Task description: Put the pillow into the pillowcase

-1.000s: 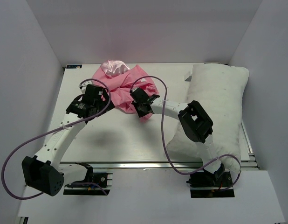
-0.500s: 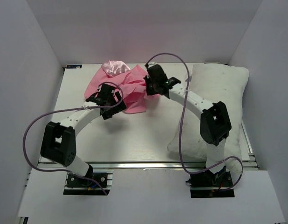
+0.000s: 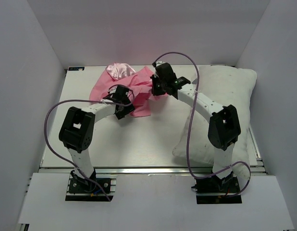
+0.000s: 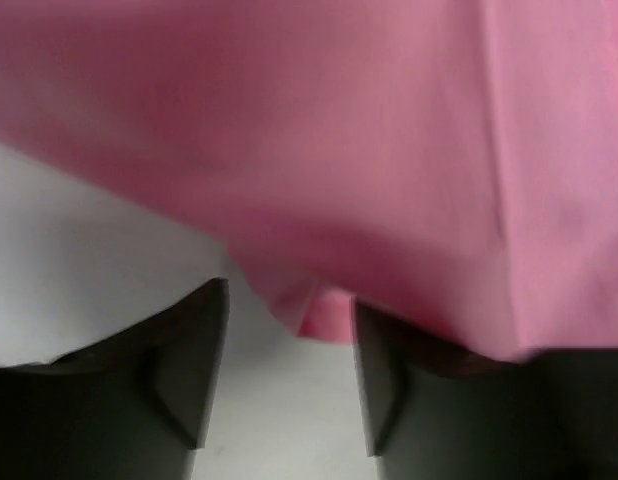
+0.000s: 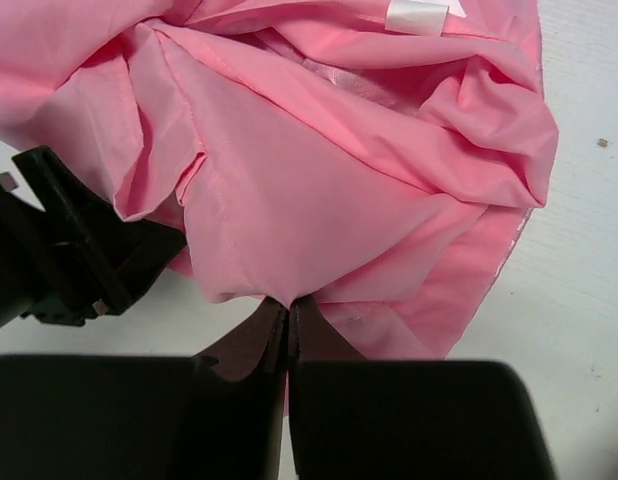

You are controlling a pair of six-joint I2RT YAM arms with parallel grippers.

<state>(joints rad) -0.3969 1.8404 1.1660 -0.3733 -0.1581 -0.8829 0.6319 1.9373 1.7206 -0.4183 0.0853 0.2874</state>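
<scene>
While both arms bend in over the desk [image 3: 139, 144], the left arm [image 3: 79, 132] goes up from its base at 7 o'clock, folds at a black elbow, and reaches toward 2 o'clock. The left fingers [image 3: 123, 105] sit at the 6 o'clock edge of the pillowcase [image 3: 98, 91]. In the left wrist view they are apart, and a small pink fold hangs down between them. The right arm [image 3: 206, 103] goes up from 5 o'clock, folds, and stretches toward 10 o'clock. The right fingers [image 3: 155, 89] are pressed together and pinch an edge of the pillowcase at its 3 o'clock side.

I count two arms, one pillowcase, one pillow [image 3: 225, 96] and two purple cords [image 3: 191, 139], one looping off each arm.

Bunched up and full of folds, the pillowcase lies at 11 o'clock on the desk. Most of it is soft, dull pink cloth. A shiny, paler pink lump pokes out at its 12 o'clock end, and a small white tag [image 5: 419, 12] is sewn on it. Big, white, puffy and long, the pillow lies along the 3 o'clock side of the desk, partly under the right arm. It does not touch the pillowcase. White and flat, the desk is smooth.
</scene>
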